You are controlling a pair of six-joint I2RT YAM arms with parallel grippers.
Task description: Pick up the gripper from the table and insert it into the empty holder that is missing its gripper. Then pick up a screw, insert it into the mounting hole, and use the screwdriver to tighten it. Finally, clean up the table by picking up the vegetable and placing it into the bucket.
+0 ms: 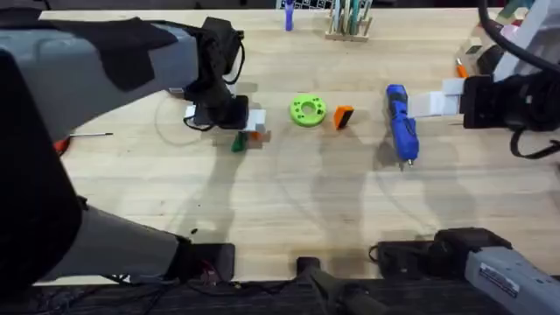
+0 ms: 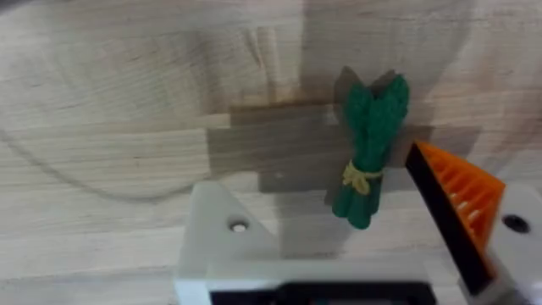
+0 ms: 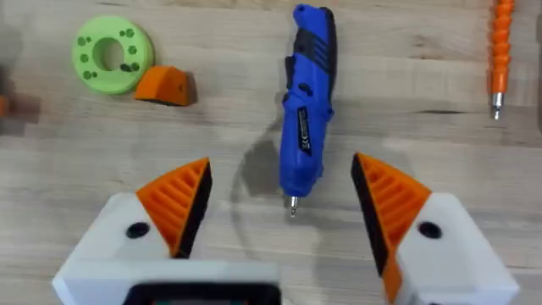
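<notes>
On the bench [image 1: 289, 201], we find the gripper [image 1: 343, 116] tip lying loose beside a lime-green disc [image 1: 307, 110], so the holder [image 2: 222, 237] on the left hand [image 2: 356, 254] remains bare. That hand stands wide over the vegetable [image 2: 369, 148], and the right hand [image 3: 279, 203] wide over the screwdriver [image 3: 306, 97]. We judge every step outstanding: fitting, screwing, tidying.

Overhead looks down on table [image 1: 289, 201]; both wrist views hover close.

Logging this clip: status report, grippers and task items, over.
Left gripper open over the vegetable, one holder bare. Right gripper open above the screwdriver. Orange gripper tip loose on the table beside green disc.
</notes>
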